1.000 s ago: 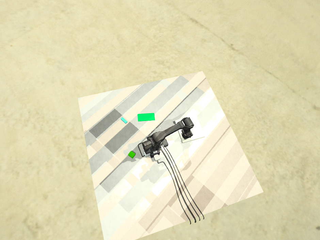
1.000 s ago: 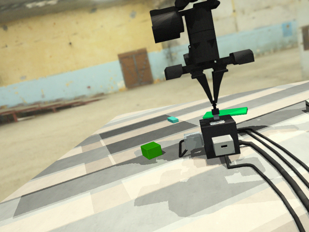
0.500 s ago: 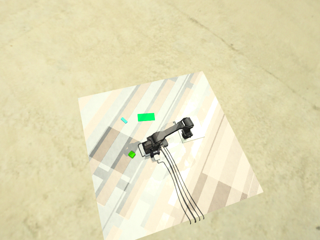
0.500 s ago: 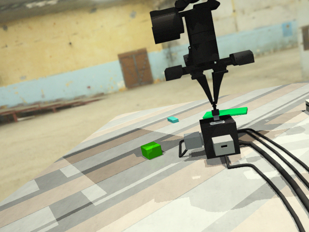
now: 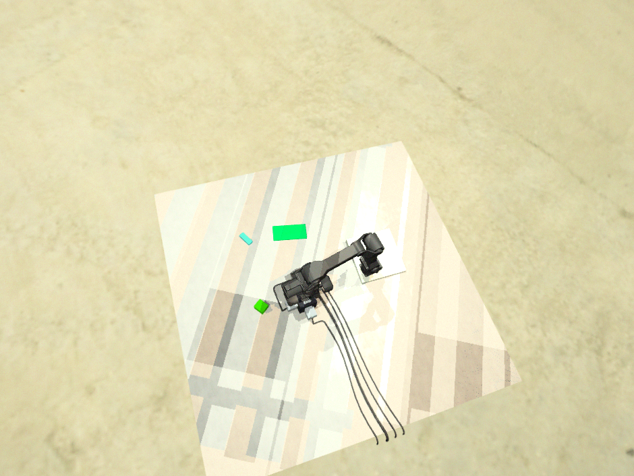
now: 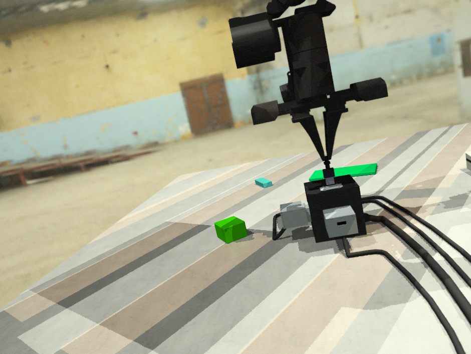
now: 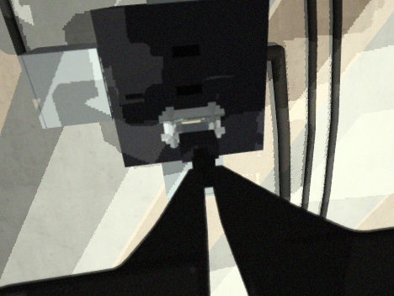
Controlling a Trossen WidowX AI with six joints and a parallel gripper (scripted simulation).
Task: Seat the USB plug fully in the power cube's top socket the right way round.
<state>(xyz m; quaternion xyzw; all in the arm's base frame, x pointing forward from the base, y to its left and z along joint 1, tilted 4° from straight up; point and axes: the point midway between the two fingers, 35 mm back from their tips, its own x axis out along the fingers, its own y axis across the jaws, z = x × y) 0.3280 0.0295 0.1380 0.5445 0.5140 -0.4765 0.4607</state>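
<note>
The black power cube (image 6: 334, 201) (image 7: 236, 92) stands on the table with a silver-rimmed socket (image 6: 331, 187) (image 7: 191, 113) on its top. My gripper (image 6: 326, 158) (image 7: 205, 177) is directly above, pointing down, and is shut on the USB plug (image 6: 328, 173) (image 7: 199, 143). The plug is upright, with its black body above the cube top and a length of metal shell showing below it. The shell's lower end is at the socket; whether the tip is inside cannot be told. A pale strip shows in the socket opening in the wrist view. In the top view the arm hides the plug.
Grey plug blocks (image 6: 339, 224) (image 6: 293, 215) (image 7: 63, 88) stick out from the cube's sides. Dark cables (image 5: 353, 353) (image 6: 422, 253) run to the table edge. A green cube (image 5: 260, 306) (image 6: 230, 229), a cyan block (image 5: 245, 239) (image 6: 263, 182) and a green slab (image 5: 289, 232) (image 6: 360, 170) lie on the table.
</note>
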